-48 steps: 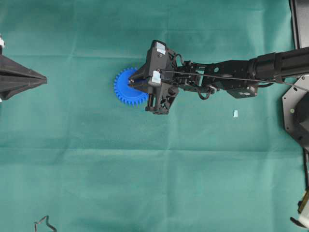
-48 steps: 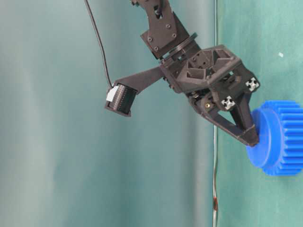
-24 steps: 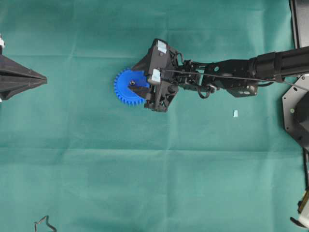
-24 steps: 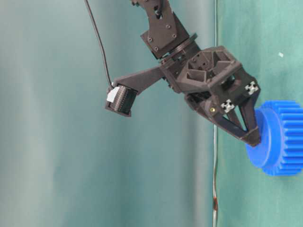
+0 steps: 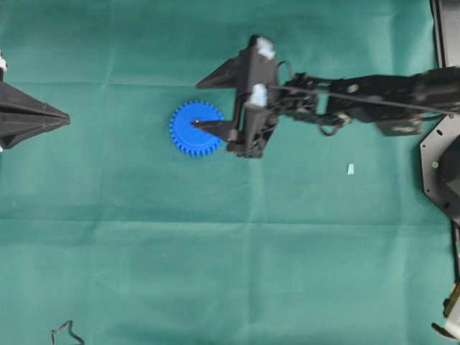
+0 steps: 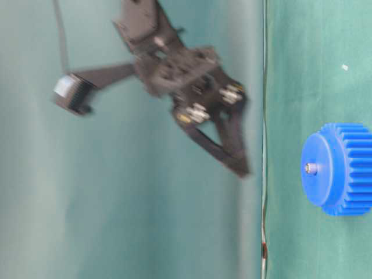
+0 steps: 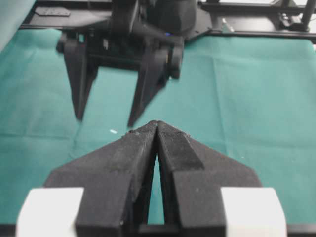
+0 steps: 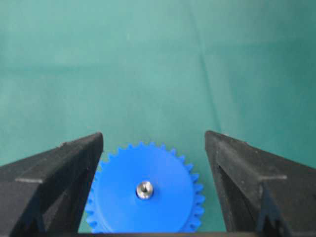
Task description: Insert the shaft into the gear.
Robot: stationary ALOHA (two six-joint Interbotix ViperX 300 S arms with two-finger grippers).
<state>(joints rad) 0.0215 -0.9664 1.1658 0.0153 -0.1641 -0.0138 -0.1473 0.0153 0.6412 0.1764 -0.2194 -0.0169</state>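
The blue gear (image 5: 188, 138) lies flat on the green cloth. The shaft (image 8: 144, 189) stands in its centre hole, its shiny round end poking up (image 6: 311, 168). My right gripper (image 5: 198, 104) hangs open well above the gear (image 6: 343, 174), blurred by motion, touching nothing. In the right wrist view the gear (image 8: 148, 197) sits below and between the spread fingers (image 8: 64, 168). My left gripper (image 5: 65, 117) is held high above the table's left side, shut on nothing, its tips (image 7: 157, 124) pressed together.
A small pale scrap (image 5: 350, 169) lies on the cloth right of the gear. A bent metal piece (image 5: 66, 333) sits at the near left corner. Black equipment (image 5: 442, 165) lines the right edge.
My right gripper opened, let go of the shaft in the gear's hole, and rose up and away from the gear. The left arm has not moved.
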